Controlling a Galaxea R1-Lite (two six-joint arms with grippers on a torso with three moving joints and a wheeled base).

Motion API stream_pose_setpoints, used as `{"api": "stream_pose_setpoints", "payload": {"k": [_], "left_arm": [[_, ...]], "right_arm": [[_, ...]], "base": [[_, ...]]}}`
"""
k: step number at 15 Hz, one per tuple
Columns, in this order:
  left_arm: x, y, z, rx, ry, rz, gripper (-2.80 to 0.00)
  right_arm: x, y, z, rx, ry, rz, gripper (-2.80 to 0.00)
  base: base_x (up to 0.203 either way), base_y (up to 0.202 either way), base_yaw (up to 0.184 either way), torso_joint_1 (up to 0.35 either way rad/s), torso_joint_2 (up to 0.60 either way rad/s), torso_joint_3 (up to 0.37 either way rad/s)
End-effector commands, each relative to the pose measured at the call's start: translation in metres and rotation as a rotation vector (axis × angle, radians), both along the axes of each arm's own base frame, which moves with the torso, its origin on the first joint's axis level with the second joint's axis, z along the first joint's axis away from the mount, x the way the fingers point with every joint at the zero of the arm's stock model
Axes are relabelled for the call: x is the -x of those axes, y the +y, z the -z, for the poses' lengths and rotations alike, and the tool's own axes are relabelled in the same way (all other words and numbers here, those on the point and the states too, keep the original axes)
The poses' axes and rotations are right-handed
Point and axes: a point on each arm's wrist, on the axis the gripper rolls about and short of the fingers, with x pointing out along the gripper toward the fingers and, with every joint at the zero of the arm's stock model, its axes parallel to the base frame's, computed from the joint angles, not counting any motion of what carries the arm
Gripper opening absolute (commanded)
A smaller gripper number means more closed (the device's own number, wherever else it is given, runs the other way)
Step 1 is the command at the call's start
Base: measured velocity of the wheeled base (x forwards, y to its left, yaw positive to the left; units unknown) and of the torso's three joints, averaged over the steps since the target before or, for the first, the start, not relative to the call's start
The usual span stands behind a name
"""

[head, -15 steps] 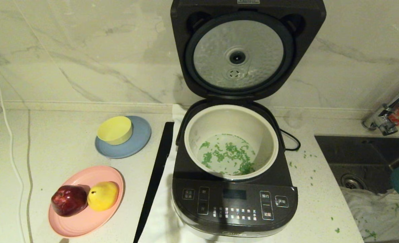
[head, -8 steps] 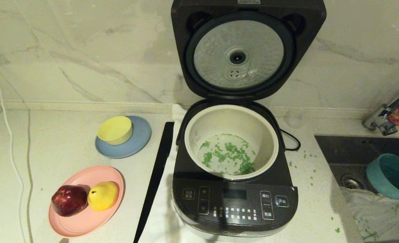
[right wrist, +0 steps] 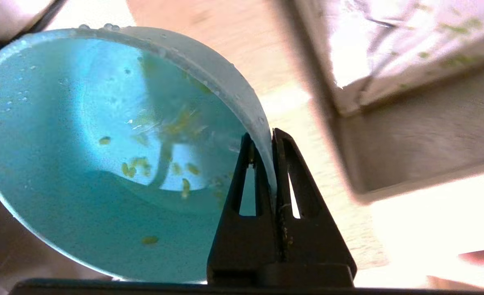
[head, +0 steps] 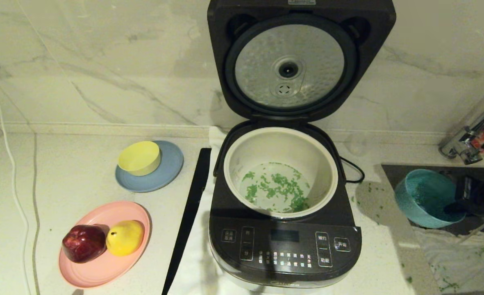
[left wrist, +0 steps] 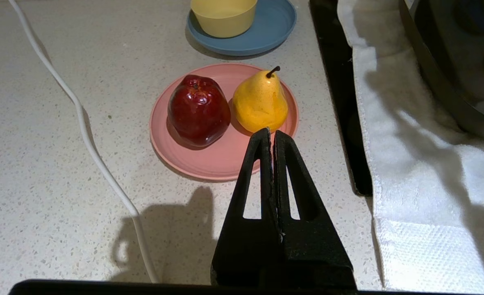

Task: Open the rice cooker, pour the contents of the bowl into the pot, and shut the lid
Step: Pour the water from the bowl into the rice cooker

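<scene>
The dark grey rice cooker (head: pixel 285 241) stands in the middle with its lid (head: pixel 301 61) raised, silver underside facing me. Chopped green bits (head: pixel 276 186) lie on the floor of the cream-white pot (head: pixel 280 141). To the cooker's right, over the sink's near-left corner, my right gripper (head: pixel 457 203) (right wrist: pixel 262 141) is shut on the rim of the teal bowl (head: pixel 426 198) (right wrist: pixel 102 164), which is tilted with its mouth up and toward the arm. A few green bits and water drops cling inside it. My left gripper (left wrist: pixel 271 133) is shut and empty, low over the counter near the pink plate.
A pink plate (head: pixel 102 262) with a red apple and a yellow pear, and a yellow bowl (head: pixel 139 157) on a blue plate, sit left of the cooker. A black strip (head: pixel 188 217) and white towel lie beside it. Sink (head: pixel 405 196), tap (head: pixel 471 131) and cloth are at right. Green bits dot the counter.
The right gripper has carried the teal bowl leftward and up from the frame's right edge to the sink's left corner, nearer the cooker. The left arm, cooker and plates are unmoved.
</scene>
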Motion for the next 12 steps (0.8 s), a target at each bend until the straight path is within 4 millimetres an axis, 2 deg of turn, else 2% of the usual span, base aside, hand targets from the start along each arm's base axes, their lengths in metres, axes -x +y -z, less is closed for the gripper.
{"api": "stream_pose_setpoints", "payload": {"k": [1, 5, 9, 12], "left_arm": [[0.0, 0.0, 0.002, -0.001, 0.006, 0.0, -2.8], [0.0, 0.0, 0.002, -0.001, 0.006, 0.0, -2.8], [0.0, 0.0, 0.002, 0.0, 0.006, 0.0, -2.8], [0.0, 0.0, 0.002, 0.0, 0.006, 0.0, -2.8]], "right_arm": [[0.011, 0.025, -0.014, 0.013, -0.039, -0.084, -2.8], [0.026, 0.027, -0.011, 0.02, -0.012, -0.089, -2.8], [0.019, 0.027, -0.014, 0.042, -0.029, -0.076, -2.8], [0.016, 0.04, -0.021, 0.041, -0.052, -0.132, -2.8]], "base": [[0.0, 0.0, 0.0, 0.0, 0.0, 0.0], [0.0, 0.0, 0.0, 0.0, 0.0, 0.0], [0.0, 0.0, 0.0, 0.0, 0.0, 0.0], [0.0, 0.0, 0.0, 0.0, 0.0, 0.0]]}}
